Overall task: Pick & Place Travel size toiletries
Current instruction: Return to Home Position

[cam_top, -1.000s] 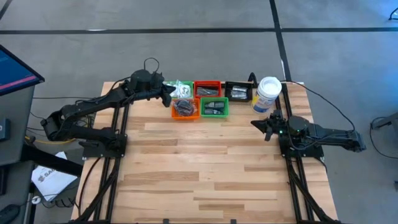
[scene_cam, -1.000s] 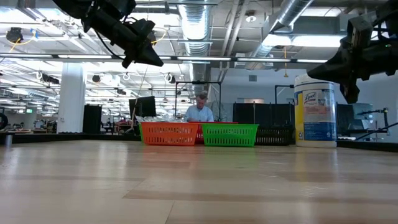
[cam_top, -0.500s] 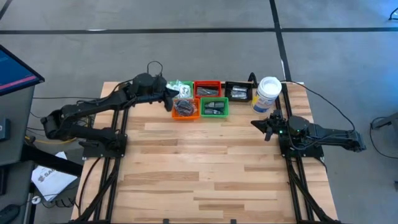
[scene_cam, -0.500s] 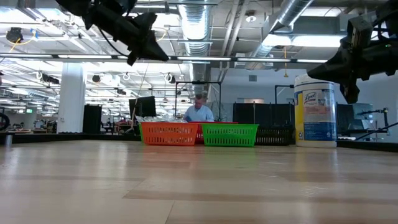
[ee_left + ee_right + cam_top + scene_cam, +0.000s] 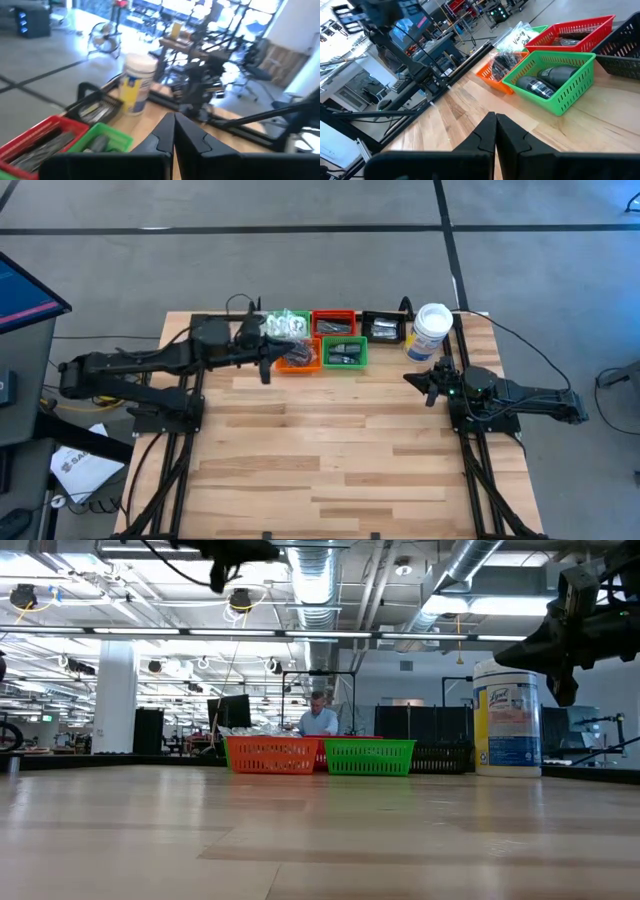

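The toiletries lie in small trays at the table's far edge. Clear packets [image 5: 285, 323] fill the far green tray, and black round pieces [image 5: 507, 62] the orange tray [image 5: 298, 356]. Dark grey ovals [image 5: 547, 77] sit in the near green tray [image 5: 345, 352], and silvery sachets in the red tray [image 5: 333, 322] and black tray [image 5: 383, 327]. My left gripper [image 5: 265, 368] is shut and empty, high above the table just left of the orange tray; its shut fingertips show in the left wrist view [image 5: 174, 117]. My right gripper [image 5: 425, 380], shut [image 5: 495, 117] and empty, waits near the table's right edge.
A tall white canister [image 5: 430, 330] with a yellow-blue label stands right of the black tray, close to my right gripper. Bare wooden tabletop [image 5: 340, 450] stretches from the trays to the near edge. A person [image 5: 320, 720] sits far behind the table.
My left gripper has drawn back from above the far green tray toward the near edge, ending beside the orange tray. It has also risen, nearly leaving the top of the low view. It stays shut. The right arm has kept still.
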